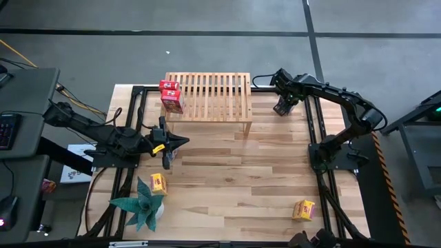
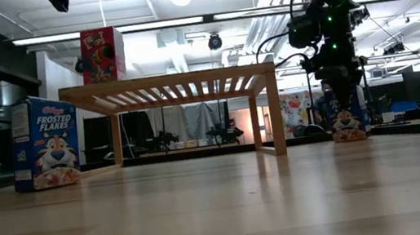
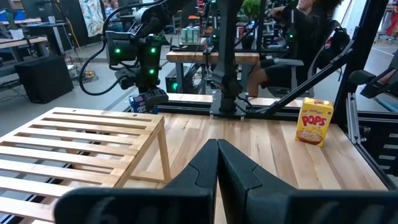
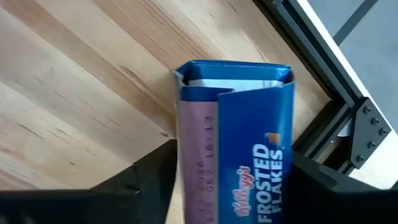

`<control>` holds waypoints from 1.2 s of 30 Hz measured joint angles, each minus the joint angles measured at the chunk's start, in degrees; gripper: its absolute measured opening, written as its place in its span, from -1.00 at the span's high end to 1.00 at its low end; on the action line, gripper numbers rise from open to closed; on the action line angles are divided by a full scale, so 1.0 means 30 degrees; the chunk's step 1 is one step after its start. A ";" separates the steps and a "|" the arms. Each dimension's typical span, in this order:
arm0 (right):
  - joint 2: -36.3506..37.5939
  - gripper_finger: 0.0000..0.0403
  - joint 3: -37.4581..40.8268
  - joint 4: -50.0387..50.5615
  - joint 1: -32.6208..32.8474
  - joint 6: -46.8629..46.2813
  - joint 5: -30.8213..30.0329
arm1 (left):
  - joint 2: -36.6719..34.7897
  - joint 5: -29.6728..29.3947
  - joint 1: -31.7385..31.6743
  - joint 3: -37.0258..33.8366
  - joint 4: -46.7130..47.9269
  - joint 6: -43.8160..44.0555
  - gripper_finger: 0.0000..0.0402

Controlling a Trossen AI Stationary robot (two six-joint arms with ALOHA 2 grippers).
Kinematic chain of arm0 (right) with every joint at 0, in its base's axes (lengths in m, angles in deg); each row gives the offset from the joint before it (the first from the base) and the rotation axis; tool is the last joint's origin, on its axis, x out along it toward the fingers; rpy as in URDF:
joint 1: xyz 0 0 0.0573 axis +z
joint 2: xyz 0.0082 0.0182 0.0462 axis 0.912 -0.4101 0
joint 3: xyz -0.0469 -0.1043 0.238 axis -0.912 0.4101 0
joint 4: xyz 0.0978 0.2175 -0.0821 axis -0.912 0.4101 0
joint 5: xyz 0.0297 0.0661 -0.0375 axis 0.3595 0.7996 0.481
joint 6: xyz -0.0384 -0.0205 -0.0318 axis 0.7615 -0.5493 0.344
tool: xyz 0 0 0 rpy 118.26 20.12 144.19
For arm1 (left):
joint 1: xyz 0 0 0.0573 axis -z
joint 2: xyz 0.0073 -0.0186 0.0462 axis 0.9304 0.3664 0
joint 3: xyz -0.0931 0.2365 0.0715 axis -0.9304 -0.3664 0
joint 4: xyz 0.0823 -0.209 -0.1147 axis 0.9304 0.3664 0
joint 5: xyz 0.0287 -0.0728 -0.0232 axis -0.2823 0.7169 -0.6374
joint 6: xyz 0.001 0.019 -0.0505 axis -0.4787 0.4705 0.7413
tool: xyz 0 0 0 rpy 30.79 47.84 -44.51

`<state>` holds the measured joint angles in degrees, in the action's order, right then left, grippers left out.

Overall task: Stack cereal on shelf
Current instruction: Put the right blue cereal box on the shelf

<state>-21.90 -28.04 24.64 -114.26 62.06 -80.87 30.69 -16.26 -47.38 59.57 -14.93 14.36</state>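
step: picking blue box (image 4: 239,155) | right gripper (image 1: 284,105) wide around it, shelf's (image 1: 207,96) 3 o'clock | left gripper (image 3: 217,163) closed, idle | next: close, lift

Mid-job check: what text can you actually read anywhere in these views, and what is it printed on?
"FROSTED FLAKES": blue cereal box between the right gripper fingers.
"FROSTED FLAKES": blue box standing on the table, low view.
"POPS": yellow box, left wrist view.
Red box on the shelf: print too blurred to read.
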 joint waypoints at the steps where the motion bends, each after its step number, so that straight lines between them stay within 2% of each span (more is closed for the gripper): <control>1: 0.0001 0.00 0.0000 0.0007 0.0000 0.0000 0.0014 | 0.0000 0.0003 0.0000 0.0000 0.0000 0.0000 1.00; 5: 0.0030 0.23 -0.0174 0.0713 0.0007 0.0095 0.0274 | 0.0000 0.0000 0.0000 0.0003 0.0000 -0.0015 1.00; 10: 0.0762 0.41 -0.1848 0.4458 0.0628 -0.0531 0.2061 | 0.0000 0.0000 0.0000 0.0007 -0.0108 -0.0301 1.00; 12: 0.1363 0.43 -0.2687 0.6031 0.1195 -0.1315 0.3606 | 0.0000 -0.0002 0.0000 0.0007 -0.0221 -0.0488 1.00; 17: 0.3217 0.43 -0.4534 0.9087 0.3606 -0.3730 0.9119 | 0.0000 -0.0001 0.0000 0.0007 -0.0262 -0.0488 1.00; 20: 0.4375 0.43 -0.5255 0.9209 0.5968 -0.5343 1.1315 | 0.0000 0.0000 0.0000 0.0007 -0.0284 -0.0401 1.00; 22: 0.4977 0.43 -0.5649 0.8266 0.7940 -0.6419 1.1875 | 0.0000 0.0000 0.0000 0.0007 -0.0296 -0.0350 1.00; 26: 0.5432 0.43 -0.6381 0.2611 1.2274 -0.7384 1.0594 | 0.0000 -0.0003 0.0000 0.0007 -0.0539 -0.0572 1.00; 29: 0.4637 0.43 -0.7705 -0.0502 1.4583 -0.6832 0.7387 | -0.0006 -0.0004 0.0000 0.0015 -0.1182 -0.1017 1.00; 33: 0.1994 0.43 -1.1364 -0.0090 1.5865 -0.4567 0.2931 | -0.0007 -0.0013 0.0000 0.0022 -0.2062 -0.1475 1.00; 36: -0.0746 0.43 -1.4786 0.1446 1.6029 -0.2749 0.0997 | -0.0003 -0.0193 0.0000 0.0022 -0.2624 -0.2063 1.00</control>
<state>-24.14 -72.40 28.97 -66.17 53.81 -77.88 30.68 -16.84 -47.38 59.64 -22.80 8.17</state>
